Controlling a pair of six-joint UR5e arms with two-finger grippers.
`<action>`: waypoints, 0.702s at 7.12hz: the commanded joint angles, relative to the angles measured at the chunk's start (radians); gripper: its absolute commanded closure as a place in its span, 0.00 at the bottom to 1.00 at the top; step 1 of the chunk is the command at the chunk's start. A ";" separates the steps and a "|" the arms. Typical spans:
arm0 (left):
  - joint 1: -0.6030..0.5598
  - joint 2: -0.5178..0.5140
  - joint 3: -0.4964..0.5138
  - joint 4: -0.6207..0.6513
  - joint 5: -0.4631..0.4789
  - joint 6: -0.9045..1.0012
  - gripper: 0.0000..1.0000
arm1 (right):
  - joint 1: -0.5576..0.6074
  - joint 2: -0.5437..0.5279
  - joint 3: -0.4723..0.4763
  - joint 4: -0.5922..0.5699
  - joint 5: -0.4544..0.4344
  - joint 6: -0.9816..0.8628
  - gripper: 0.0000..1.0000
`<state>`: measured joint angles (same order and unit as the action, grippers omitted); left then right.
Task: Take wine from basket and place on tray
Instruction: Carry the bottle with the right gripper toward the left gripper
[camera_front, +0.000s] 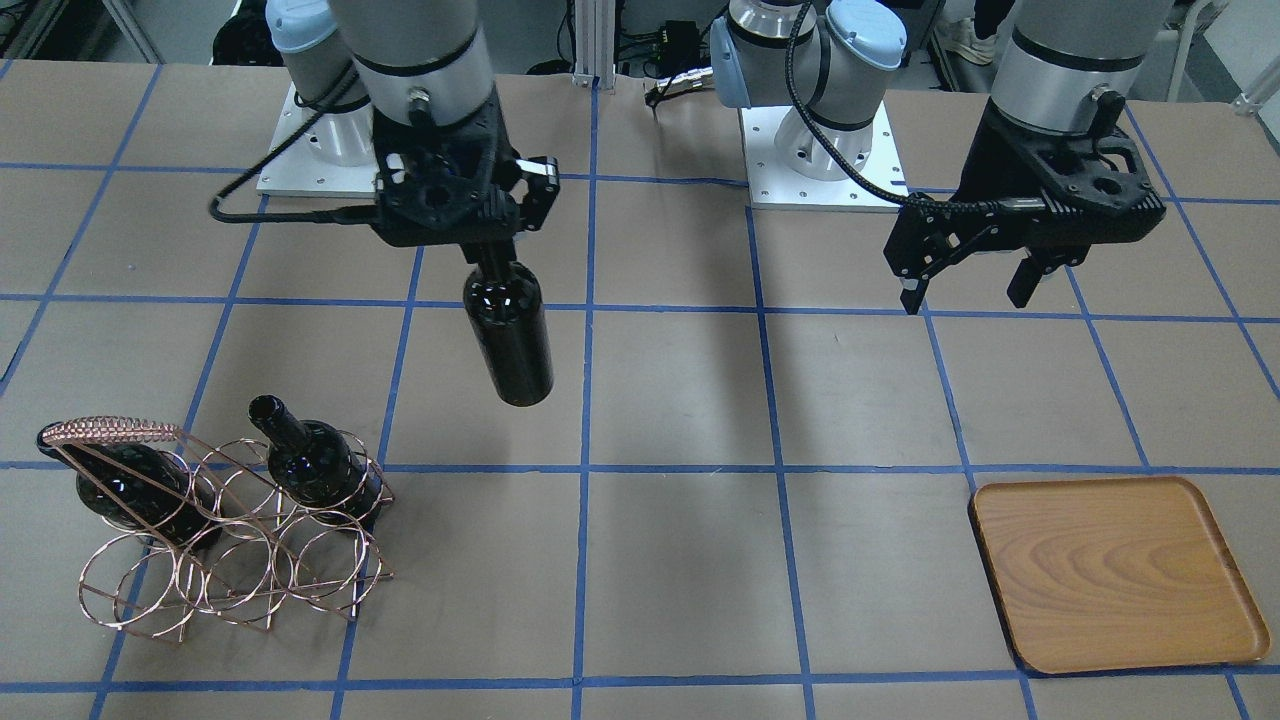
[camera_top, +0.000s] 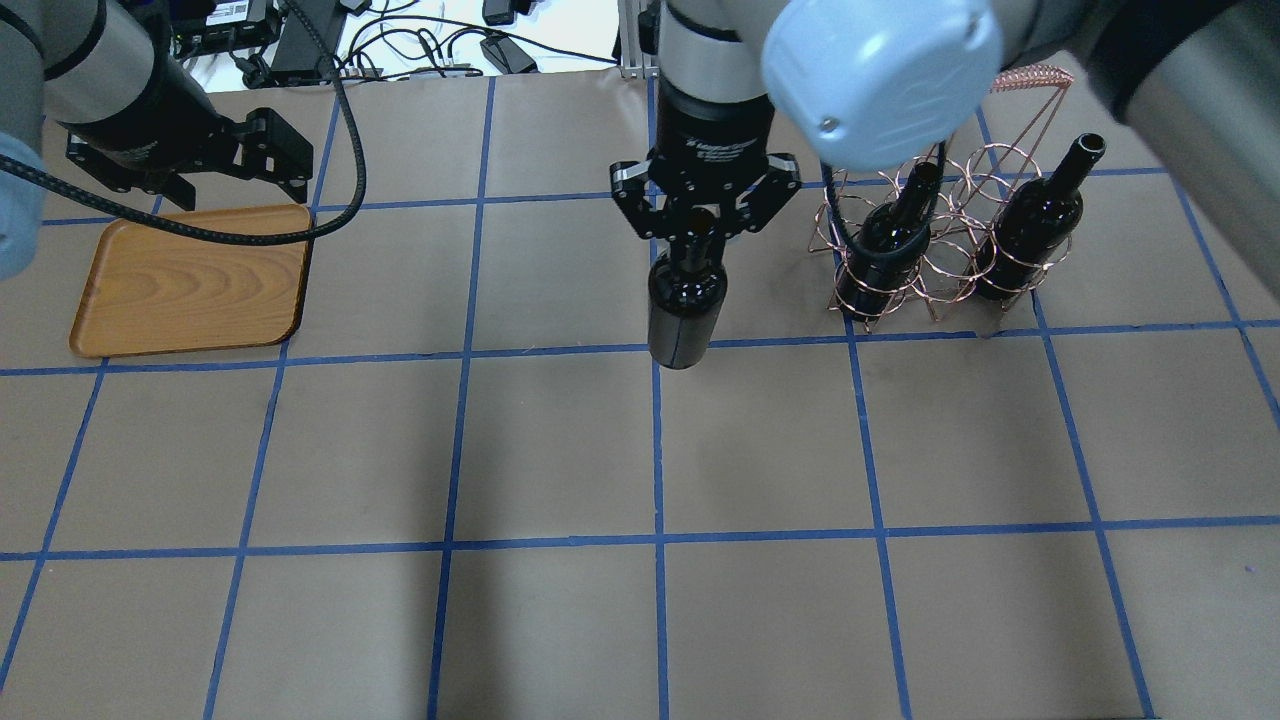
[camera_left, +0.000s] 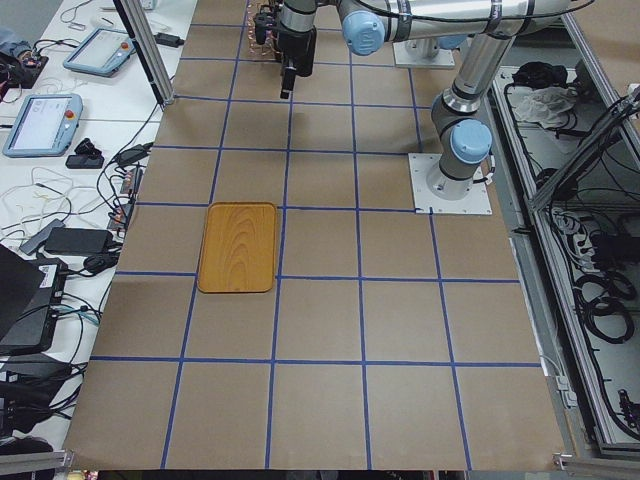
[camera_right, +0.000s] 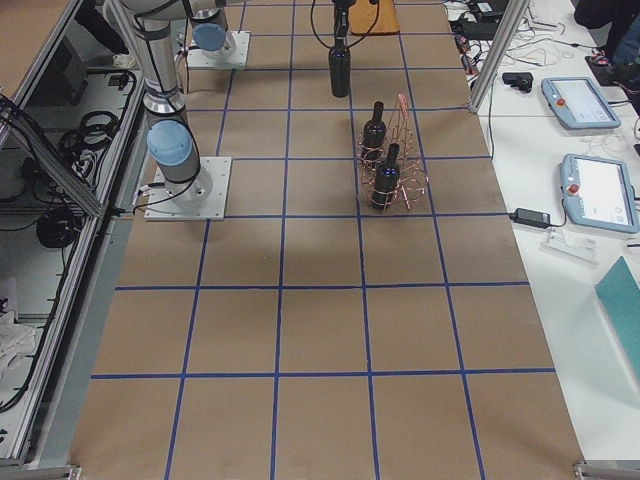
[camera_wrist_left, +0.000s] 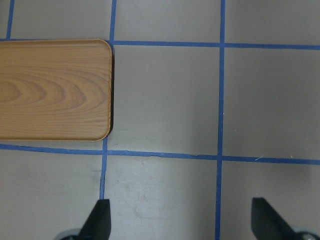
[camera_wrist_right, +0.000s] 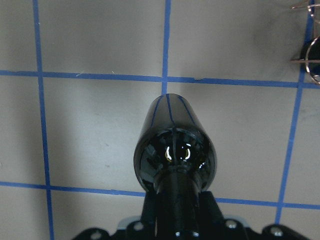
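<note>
My right gripper (camera_front: 490, 250) is shut on the neck of a black wine bottle (camera_front: 510, 340) and holds it hanging upright above the table, left of the basket in the overhead view (camera_top: 685, 310). The wrist view looks down on its shoulder (camera_wrist_right: 175, 150). The copper wire basket (camera_front: 230, 540) holds two more black bottles (camera_top: 895, 235) (camera_top: 1035, 215). The wooden tray (camera_front: 1110, 570) lies bare at the far side of the table. My left gripper (camera_front: 965, 290) is open and empty, hovering near the tray's corner (camera_wrist_left: 50, 90).
Brown table with a grid of blue tape lines (camera_top: 655, 450). Two arm bases on white plates (camera_front: 825, 140) stand at the robot's side. Desks with tablets and cables (camera_left: 60, 110) border the table's far edge.
</note>
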<state>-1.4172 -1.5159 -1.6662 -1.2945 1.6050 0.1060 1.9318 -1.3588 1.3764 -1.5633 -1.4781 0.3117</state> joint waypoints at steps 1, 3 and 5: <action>0.050 0.000 0.000 0.000 -0.008 0.047 0.00 | 0.106 0.038 0.035 -0.107 0.002 0.133 1.00; 0.066 -0.001 -0.001 0.000 -0.008 0.053 0.00 | 0.209 0.075 0.036 -0.160 0.002 0.234 1.00; 0.078 -0.001 -0.001 0.000 -0.010 0.072 0.00 | 0.297 0.119 0.036 -0.229 0.002 0.329 1.00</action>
<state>-1.3453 -1.5168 -1.6674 -1.2947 1.5959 0.1713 2.1714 -1.2639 1.4124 -1.7462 -1.4764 0.5755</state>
